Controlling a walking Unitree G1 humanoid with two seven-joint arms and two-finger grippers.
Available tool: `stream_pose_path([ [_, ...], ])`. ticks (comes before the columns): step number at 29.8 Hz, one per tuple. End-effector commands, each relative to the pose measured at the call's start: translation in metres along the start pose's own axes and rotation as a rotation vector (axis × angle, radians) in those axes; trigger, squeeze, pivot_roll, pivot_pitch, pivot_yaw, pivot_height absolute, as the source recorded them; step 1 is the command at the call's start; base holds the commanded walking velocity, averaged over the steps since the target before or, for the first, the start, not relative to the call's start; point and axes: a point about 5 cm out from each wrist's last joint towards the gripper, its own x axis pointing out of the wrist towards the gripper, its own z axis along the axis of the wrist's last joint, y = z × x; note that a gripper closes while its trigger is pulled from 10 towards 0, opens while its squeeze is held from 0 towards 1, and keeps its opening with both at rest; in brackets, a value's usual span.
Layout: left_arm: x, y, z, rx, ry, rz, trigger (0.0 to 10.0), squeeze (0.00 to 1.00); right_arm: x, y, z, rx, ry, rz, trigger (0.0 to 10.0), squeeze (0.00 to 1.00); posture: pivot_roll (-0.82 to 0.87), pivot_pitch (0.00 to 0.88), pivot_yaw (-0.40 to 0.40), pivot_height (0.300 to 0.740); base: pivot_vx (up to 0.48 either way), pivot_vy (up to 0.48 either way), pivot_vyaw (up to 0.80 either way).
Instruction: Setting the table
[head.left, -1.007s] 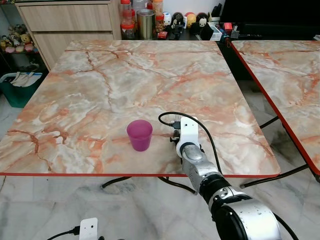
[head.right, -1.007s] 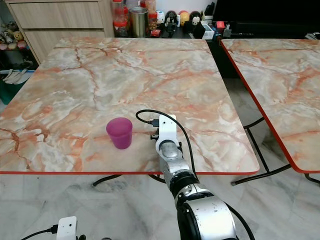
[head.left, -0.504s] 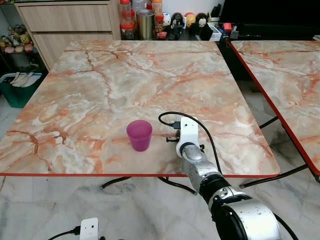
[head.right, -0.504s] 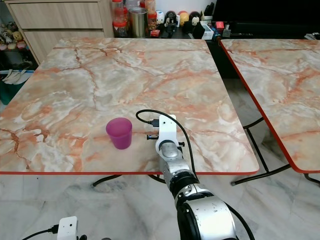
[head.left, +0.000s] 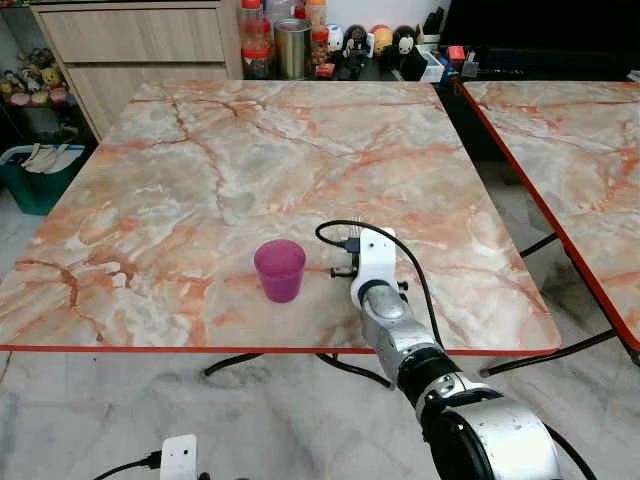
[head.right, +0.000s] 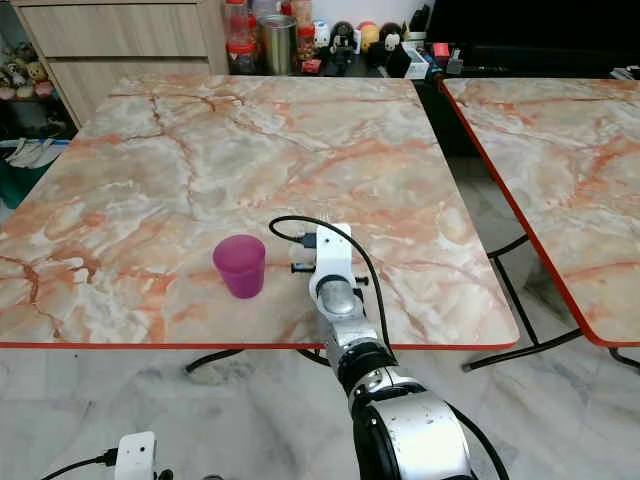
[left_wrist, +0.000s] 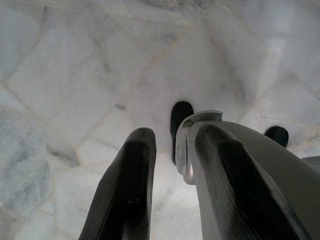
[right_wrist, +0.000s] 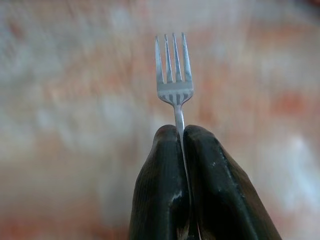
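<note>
The fork (right_wrist: 174, 75) is clamped in the right gripper (right_wrist: 182, 132), tines pointing forward, just right of the purple cup (head.left: 279, 270) on the surface (head.left: 200, 170).

table (head.left: 200, 180): marble-patterned top, red edge | on it: purple cup (head.left: 279, 270), near front edge

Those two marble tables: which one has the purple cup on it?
The nearer table, straight ahead, holds the purple cup. The right pincer hovers there gripping a fork. The other table stands to the right.
</note>
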Motion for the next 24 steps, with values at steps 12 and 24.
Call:
stream_pose_path([
  [12, -0.001, 0.002, -0.004, 0.025, 0.014, 0.023, 10.0, 0.00, -0.001, -0.012, 0.060, -0.053, -0.353, 0.025, 10.0, 0.00, 0.11, 0.094, -0.032, 0.715, 0.000, 0.000, 0.00],
  [24, -0.002, 0.005, -0.008, 0.033, 0.026, 0.030, 10.0, 0.00, -0.003, -0.018, 0.054, -0.078, -0.349, 0.021, 10.0, 0.00, 0.12, 0.098, -0.025, 0.715, 0.000, -0.310, 0.00],
])
